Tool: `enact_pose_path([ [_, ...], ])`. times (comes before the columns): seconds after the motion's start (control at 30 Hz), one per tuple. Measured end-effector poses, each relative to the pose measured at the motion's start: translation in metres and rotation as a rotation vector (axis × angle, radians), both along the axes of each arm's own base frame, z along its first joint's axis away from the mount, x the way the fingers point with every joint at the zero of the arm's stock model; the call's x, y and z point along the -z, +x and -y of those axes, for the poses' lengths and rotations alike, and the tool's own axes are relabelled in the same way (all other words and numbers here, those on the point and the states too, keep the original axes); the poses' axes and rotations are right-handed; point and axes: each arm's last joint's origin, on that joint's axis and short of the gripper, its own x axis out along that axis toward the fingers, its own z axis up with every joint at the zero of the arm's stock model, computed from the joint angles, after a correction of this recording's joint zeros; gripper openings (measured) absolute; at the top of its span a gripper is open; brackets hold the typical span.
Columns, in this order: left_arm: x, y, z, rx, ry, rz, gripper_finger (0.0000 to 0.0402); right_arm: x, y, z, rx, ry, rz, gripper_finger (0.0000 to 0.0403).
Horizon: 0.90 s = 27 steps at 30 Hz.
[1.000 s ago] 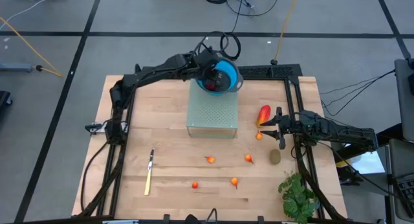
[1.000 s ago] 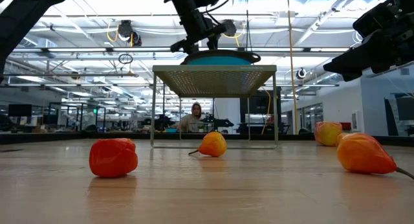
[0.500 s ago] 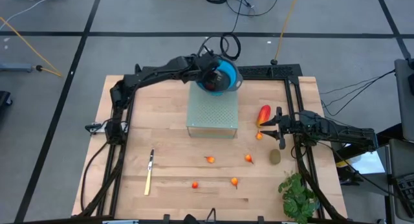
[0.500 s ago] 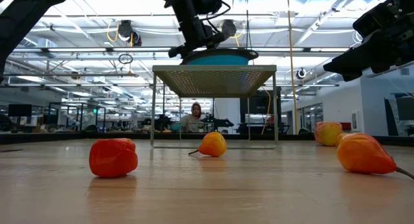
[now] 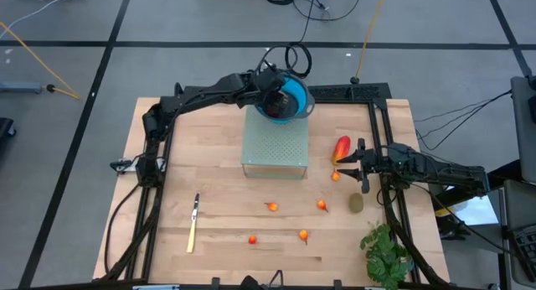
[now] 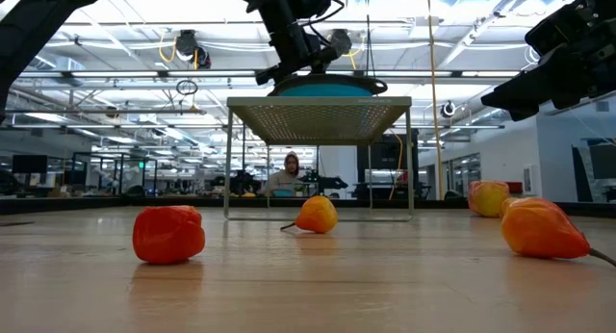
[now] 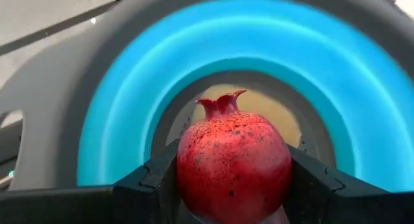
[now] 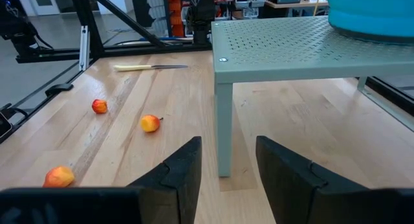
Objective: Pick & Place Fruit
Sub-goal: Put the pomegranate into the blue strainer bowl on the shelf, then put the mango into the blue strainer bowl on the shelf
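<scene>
A speckled dark red pomegranate (image 7: 233, 160), crown pointing up, sits clamped between two dark fingers over a blue bowl. On the wooden tabletop, four tiny orange fruits lie scattered: one (image 5: 271, 206), a second (image 5: 322, 204), a third (image 5: 252, 239) and a fourth (image 5: 303, 235). Off to one side, a longer red-and-yellow piece (image 5: 342, 147) rests near a fifth orange one (image 5: 336, 176), with a brownish-olive oval (image 5: 357, 203) closer to the front.

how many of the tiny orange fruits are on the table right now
5 on the wooden table: one just ahead of the right gripper, two mid-table, two nearer the front edge. More might be hidden inside the blue bowl or under the rack.
</scene>
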Motion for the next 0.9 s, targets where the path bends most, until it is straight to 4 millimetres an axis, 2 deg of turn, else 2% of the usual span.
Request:
enact_pose_path([
  [0.53,-0.004,0.0,0.0,0.003,0.0,0.003,0.0279,0.0,0.0,0.0,0.0,0.0,0.0,0.0139],
  [0.7,-0.029,0.0,0.001,0.021,0.021,0.079,0.0286,0.0,0.0,0.0,0.0,0.0,0.0,0.0139],
  [0.9,-0.066,-0.007,0.012,0.056,0.058,0.117,0.0287,0.0,0.0,0.0,-0.001,0.0,0.0,0.0139],
])
